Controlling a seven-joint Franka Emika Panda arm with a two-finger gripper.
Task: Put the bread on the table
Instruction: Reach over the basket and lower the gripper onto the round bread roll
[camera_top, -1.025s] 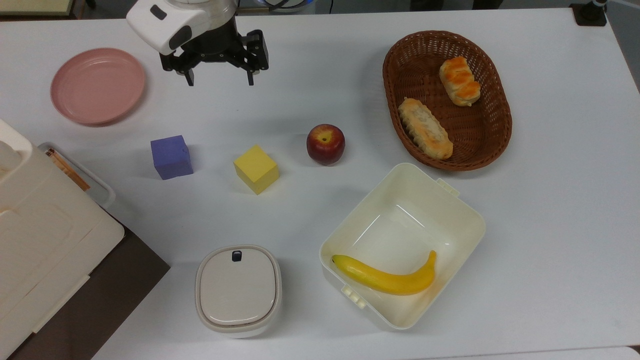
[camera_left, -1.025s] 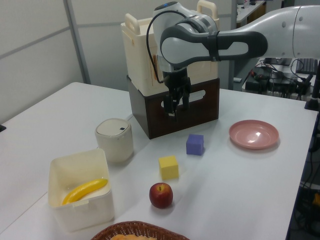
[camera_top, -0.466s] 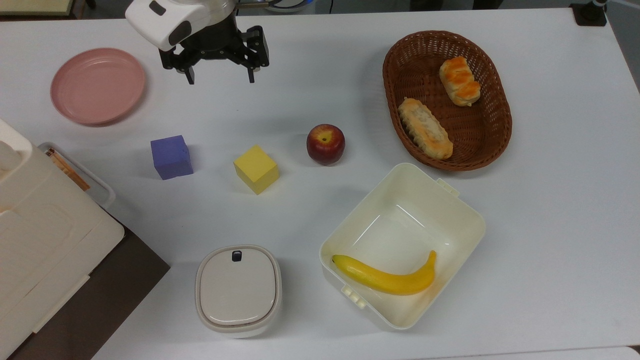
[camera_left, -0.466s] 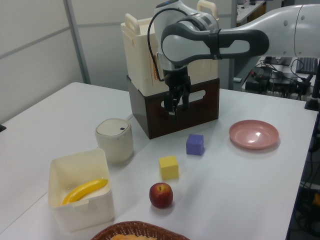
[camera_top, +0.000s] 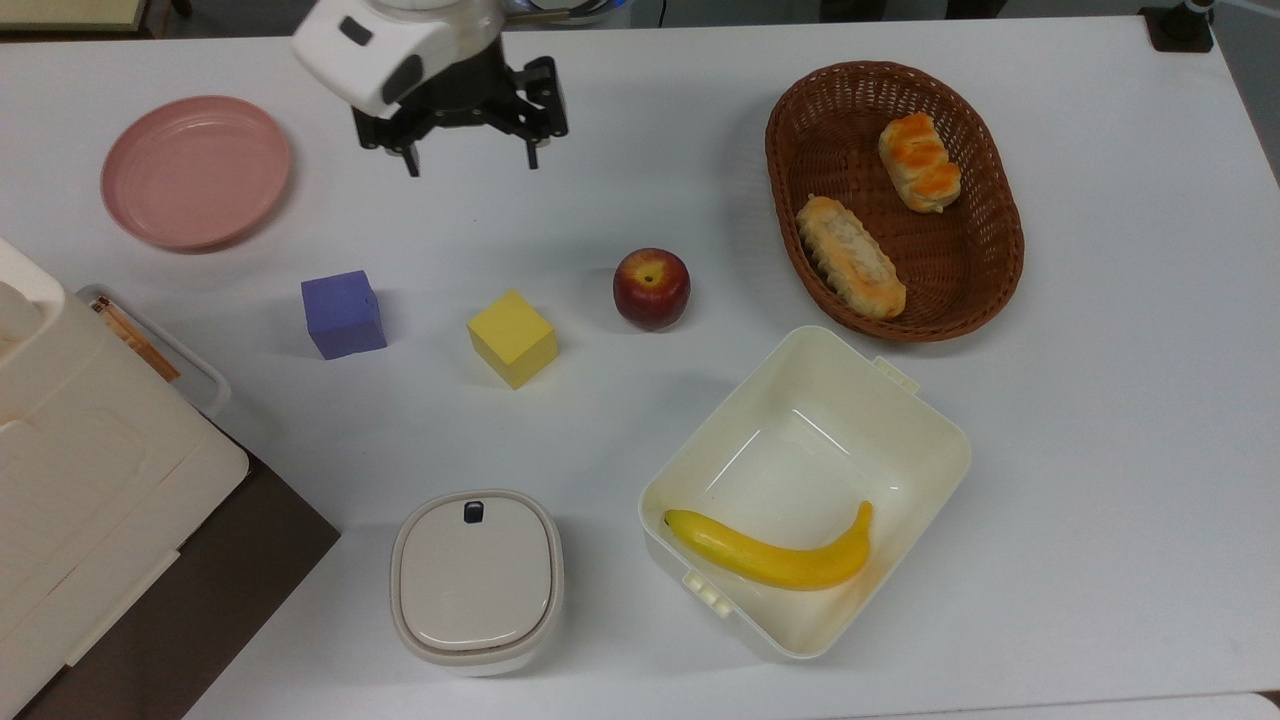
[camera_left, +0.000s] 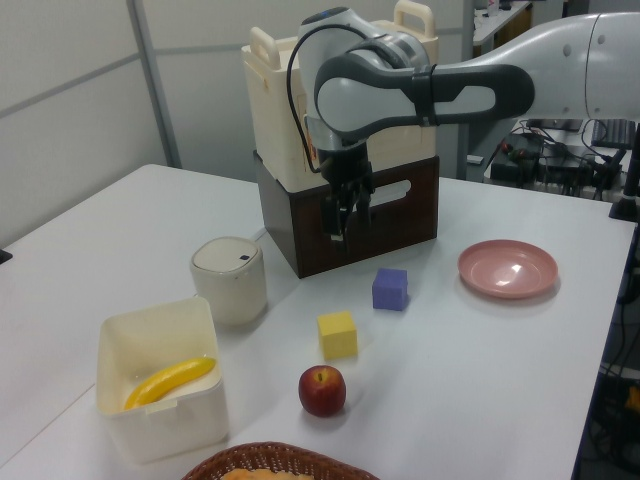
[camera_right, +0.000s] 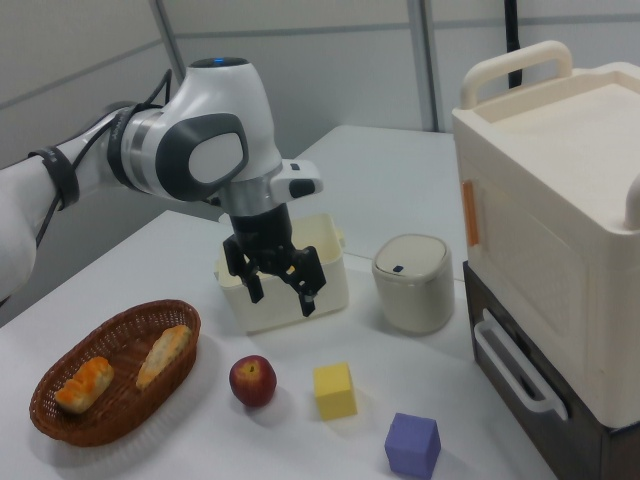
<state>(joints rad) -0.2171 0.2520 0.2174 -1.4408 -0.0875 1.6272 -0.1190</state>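
I see the gripper (camera_top: 468, 160) hanging in the upper left of the top view, fingers spread apart and holding nothing, above bare table (camera_top: 620, 120) and not touching it. In the right view the gripper (camera_right: 282, 296) sits mid-frame, its two fingers splayed downward in front of the cream tub (camera_right: 330, 290).

Below the gripper in the top view I find the purple cube (camera_top: 343, 313), the yellow cube (camera_top: 512, 338) and the red apple (camera_top: 652, 288) in a loose row across mid-frame; the pink plate (camera_top: 195, 170) lies to its left.

The bread (camera_top: 919, 161) rests in the upper right of the top view, inside the brown wicker basket (camera_top: 1000, 270), well apart from the gripper and off to its right. A longer, paler loaf (camera_top: 851, 256) lies in the same basket, just beside the bread and nearer the apple. In the right view the bread (camera_right: 85, 385) appears at lower left, at the near end of the basket (camera_right: 120, 425).

In the lower half of the top view the tub (camera_top: 900, 400) holds a banana (camera_top: 770, 555); a lidded beige container (camera_top: 476, 580) stands to its left.
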